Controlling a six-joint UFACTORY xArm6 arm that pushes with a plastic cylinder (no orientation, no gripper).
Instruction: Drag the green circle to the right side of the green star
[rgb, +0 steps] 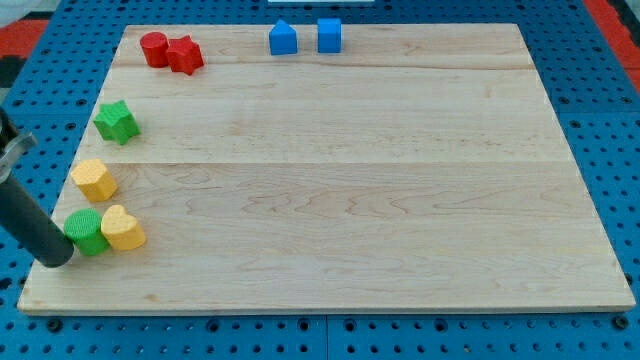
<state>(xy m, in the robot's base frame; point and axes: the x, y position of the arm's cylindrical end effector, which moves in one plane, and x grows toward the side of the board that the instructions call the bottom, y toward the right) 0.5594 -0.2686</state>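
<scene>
The green circle (87, 232) is sitting at the lower left of the frame, close to the left edge of the wooden board (360, 200), and it is pressing right up against a yellow heart-shaped block (123, 228) on its right side. The dark rod is slanting in from the left edge of the frame, and its tip (57, 260) is resting just at the circle's lower-left flank, touching it or very nearly so; there is nothing to clench or release here, since the tool is a bare rod that is only leaning against the block. That placement is making sense to me: a push from that side would be sending the circle toward the frame's right and upward. The green star (116, 121) is lying in the upper left of the frame, well apart from the circle, with a yellow hexagon-like block (94, 180) sitting between the 2. I judge the yellow heart is going to be in the way, so the circle probably needs steering around it and past the hexagon before it is reaching the star's right side. Near the top of the frame, 2 red blocks (171, 51) are huddling together, and 2 blue blocks (305, 37) are standing side by side, clear of the route.
</scene>
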